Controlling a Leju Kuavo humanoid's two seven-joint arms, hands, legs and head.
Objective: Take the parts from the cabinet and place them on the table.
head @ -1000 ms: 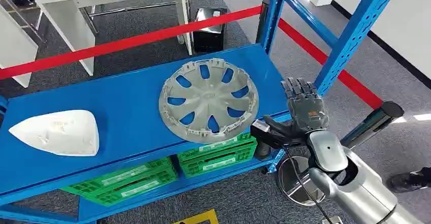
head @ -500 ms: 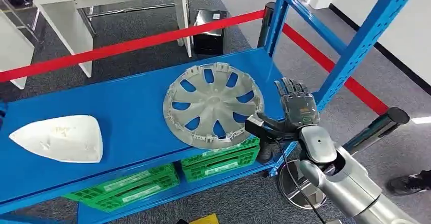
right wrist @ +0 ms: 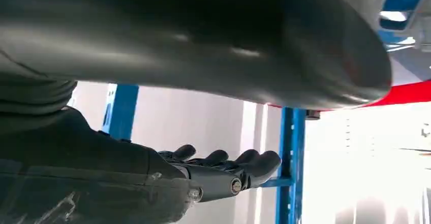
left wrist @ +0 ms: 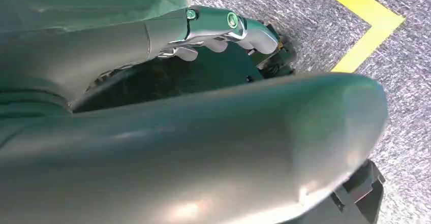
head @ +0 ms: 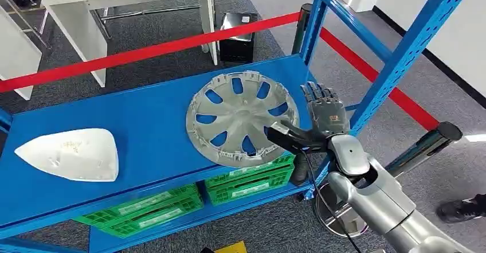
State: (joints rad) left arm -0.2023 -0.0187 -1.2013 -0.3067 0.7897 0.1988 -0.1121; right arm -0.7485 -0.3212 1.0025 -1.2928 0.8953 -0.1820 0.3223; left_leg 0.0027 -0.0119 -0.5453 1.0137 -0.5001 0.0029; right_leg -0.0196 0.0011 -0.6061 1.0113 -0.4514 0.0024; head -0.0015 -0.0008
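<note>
While grey round plastic wheel cover [head: 241, 118] lies mid-frame on blue metal shelf [head: 143, 112], right robot hand [head: 318, 124] hovers beside its rim, fingers spread, grasping nothing.

The shelf [head: 149, 115] is bright blue. On it the hubcap [head: 240, 118] is silver-grey, blue showing through its slots — the mirror cover [head: 71, 154] is plain white. Green crates [head: 240, 178] sit below; a red barrier tape [head: 143, 49] crosses grey carpet [head: 258, 63].
</note>
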